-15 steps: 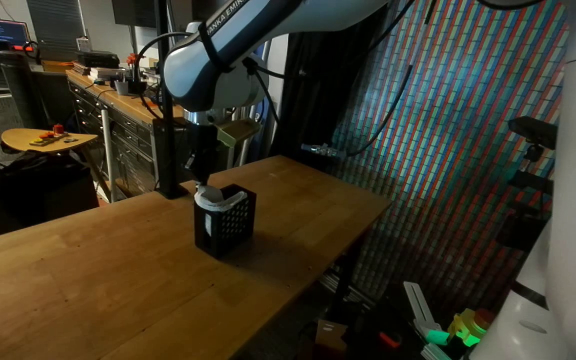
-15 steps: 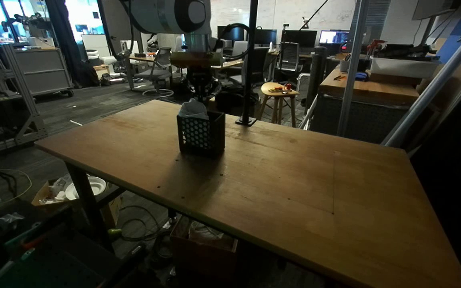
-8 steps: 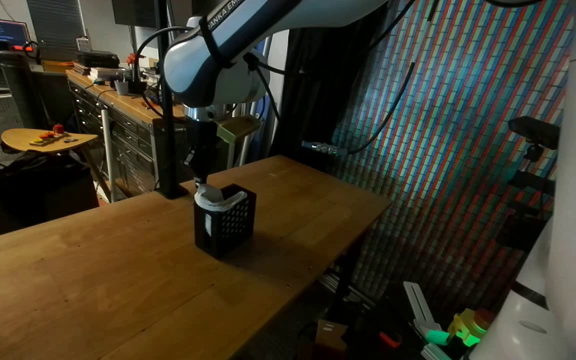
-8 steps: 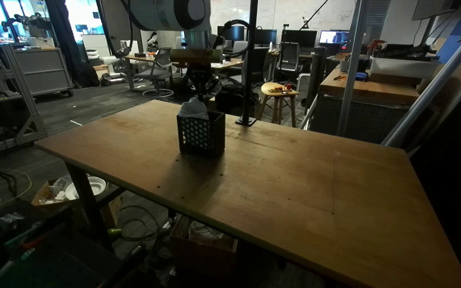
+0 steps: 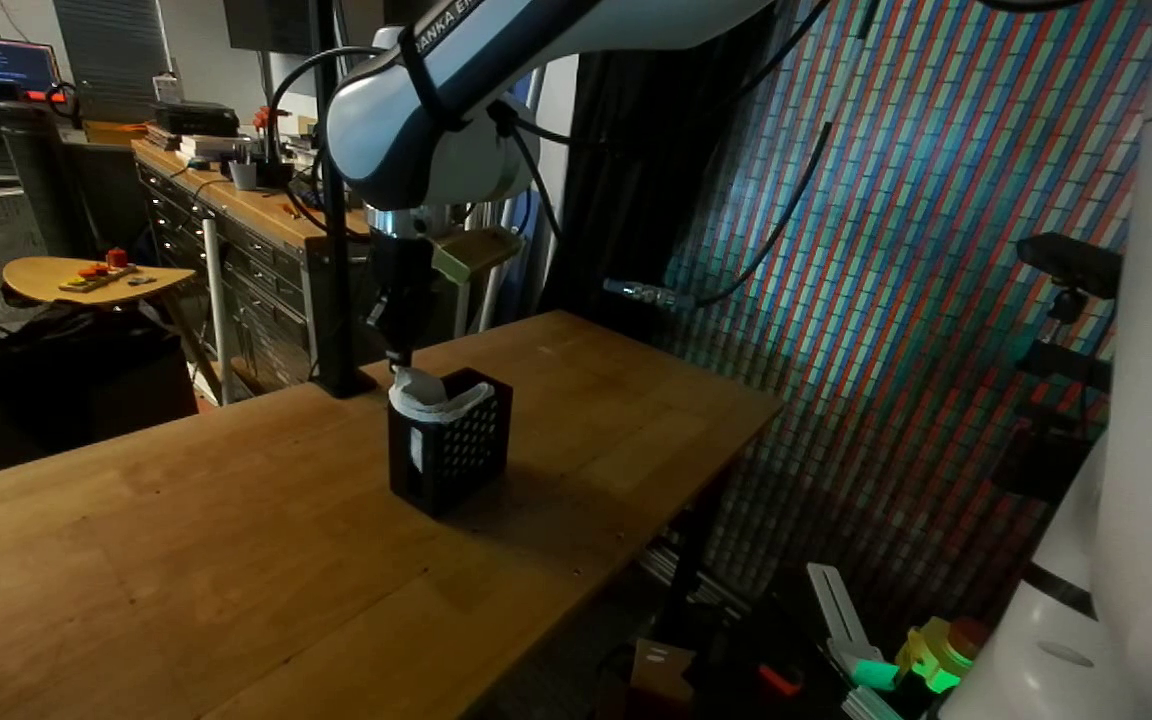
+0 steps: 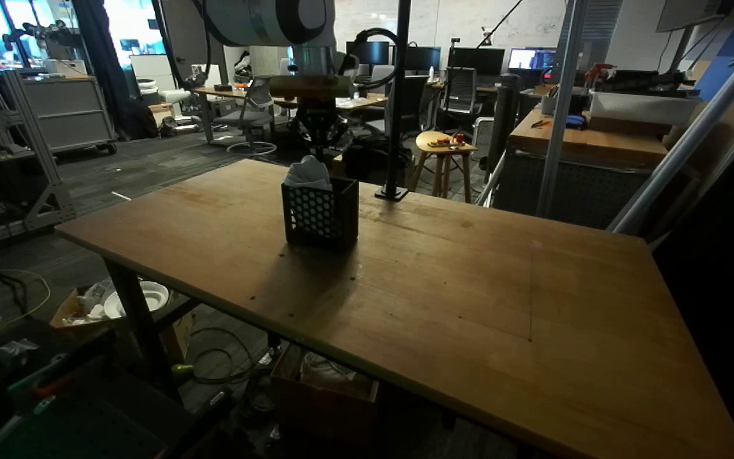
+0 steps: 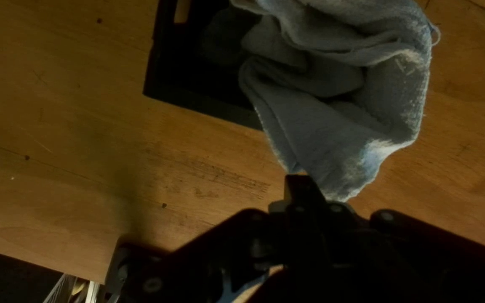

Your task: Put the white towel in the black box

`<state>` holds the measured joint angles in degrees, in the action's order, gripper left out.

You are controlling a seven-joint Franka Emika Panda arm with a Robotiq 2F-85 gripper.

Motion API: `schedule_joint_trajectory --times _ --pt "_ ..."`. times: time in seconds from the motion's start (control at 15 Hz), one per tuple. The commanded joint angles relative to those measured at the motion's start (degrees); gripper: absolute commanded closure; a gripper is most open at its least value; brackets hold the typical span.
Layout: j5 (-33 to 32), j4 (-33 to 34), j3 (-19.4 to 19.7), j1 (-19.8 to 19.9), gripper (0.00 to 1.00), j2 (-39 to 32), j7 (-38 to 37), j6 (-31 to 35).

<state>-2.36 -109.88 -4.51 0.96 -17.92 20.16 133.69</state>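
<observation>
Robotiq gripper [image 7: 303, 185] jaws are together and, going by the wrist view, pinched on a corner of the white towel [image 7: 335, 80], so the cloth stands in a peak under the fingertips. Most of the towel sits inside the black box [image 5: 448, 455] on the wooden tabletop [image 6: 501, 287], with that peak above the rim.

The step in hand, I judge, is finishing the drop. The fingertips seem to hang nearer the box's edge than its middle, so bring the pinched corner over the middle of the opening. Lower it until the fold slumps below the rim, part the jaws fully, then rise straight and slowly so nothing snags and drags the cloth out. Mind the black post [image 5: 333, 270] at the far edge of the tabletop; how much room it leaves I cannot tell.

Only the wrist view shows the folds from above, and a dark uncovered part of the interior to the left of the towel, useful for tucking. In an exterior view, the box's left wall has a narrow pale patch [image 5: 417, 450], probably cloth through a slot. In an exterior view, paleness behind the hexagonal holes [image 6: 308, 213] suggests the towel reaches well down, which the wrist view hides
</observation>
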Motion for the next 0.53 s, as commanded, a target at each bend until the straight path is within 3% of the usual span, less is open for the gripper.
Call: schedule_joint_trajectory --times 0.0,0.47 --pt "-1.65 1.3 0.21 -1.19 0.97 0.67 -0.94 -0.75" --pt "-0.72 -1.04 0.01 -1.33 0.97 1.51 -1.4 0.21"
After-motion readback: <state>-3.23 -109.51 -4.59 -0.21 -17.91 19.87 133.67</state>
